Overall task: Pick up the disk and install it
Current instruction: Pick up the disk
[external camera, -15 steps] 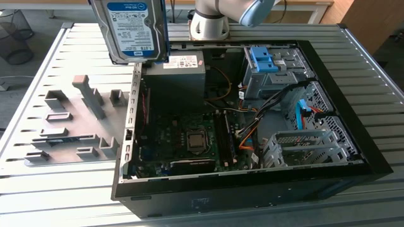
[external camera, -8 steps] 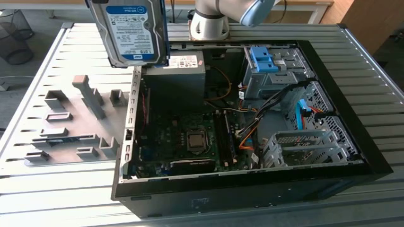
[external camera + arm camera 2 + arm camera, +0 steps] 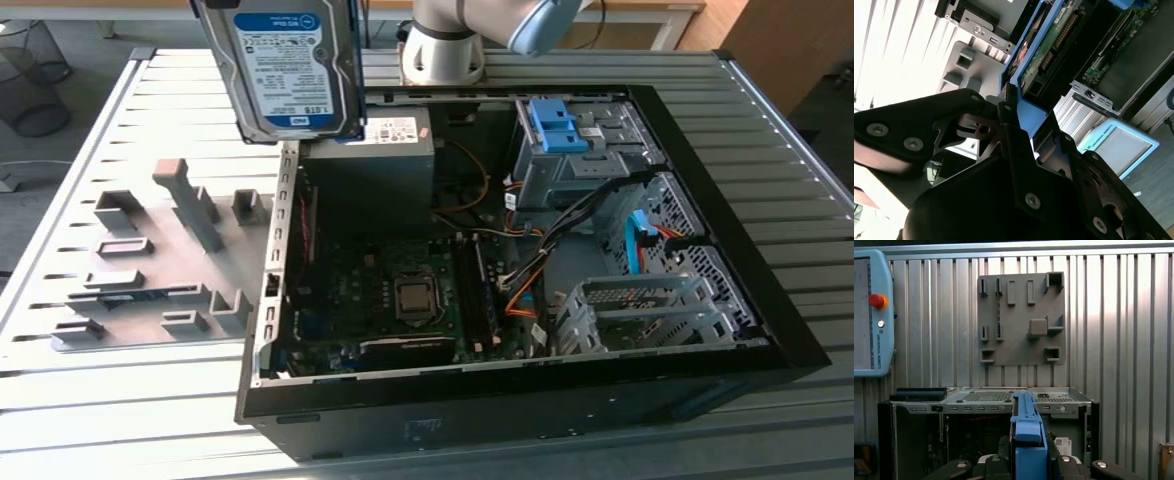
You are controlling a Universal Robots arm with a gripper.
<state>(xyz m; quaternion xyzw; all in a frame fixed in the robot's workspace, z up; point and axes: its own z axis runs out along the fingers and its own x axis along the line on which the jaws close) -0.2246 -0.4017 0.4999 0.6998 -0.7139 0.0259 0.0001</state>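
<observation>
The disk [image 3: 296, 66] hangs upright high above the table, over the far left corner of the open computer case [image 3: 534, 420] in the exterior view, its white-and-blue label facing the camera. My gripper [image 3: 1013, 104] is shut on it; black fingers [image 3: 961, 102] press on either side of its blue side rail [image 3: 1026, 112]. The disk's green circuit board [image 3: 1054, 45] faces away from the exterior camera. In the first wrist view the blue rail [image 3: 1029, 440] stands edge-on between the fingers [image 3: 999, 460], above the case [image 3: 994, 397].
A grey fixture plate [image 3: 160, 260] with holders lies on the slatted table, on the exterior view's left of the case. A blue bracket [image 3: 558, 125] sits in the far drive bay. A metal cage [image 3: 641, 315], cables and motherboard [image 3: 400, 295] occupy the case. A teach pendant [image 3: 871, 315] lies nearby.
</observation>
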